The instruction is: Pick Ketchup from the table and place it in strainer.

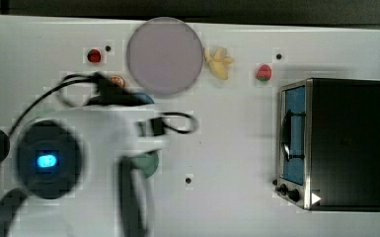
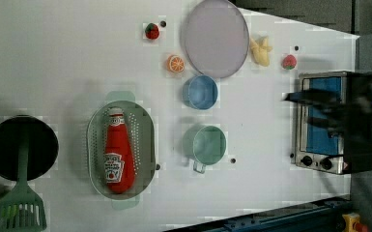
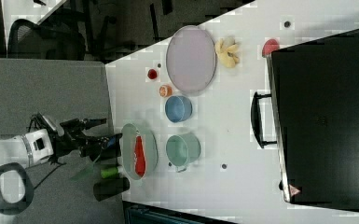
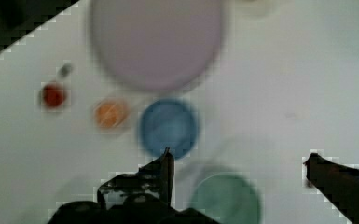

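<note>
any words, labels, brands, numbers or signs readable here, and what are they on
No text can be read for certain.
Ketchup lying in the strainer: a white-and-dark label, lettering too blurred to read.
Toaster oven: a small red-and-white triangular sign at one corner, its content too small to read; the knobs show no legible markings.
Nothing else on the table carries visible writing.

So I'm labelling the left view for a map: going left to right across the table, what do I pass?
Black pan with the green spatula → strainer holding the Ketchup → strawberry → orange slice → lilac plate → banana → red fruit → toaster oven.
</note>
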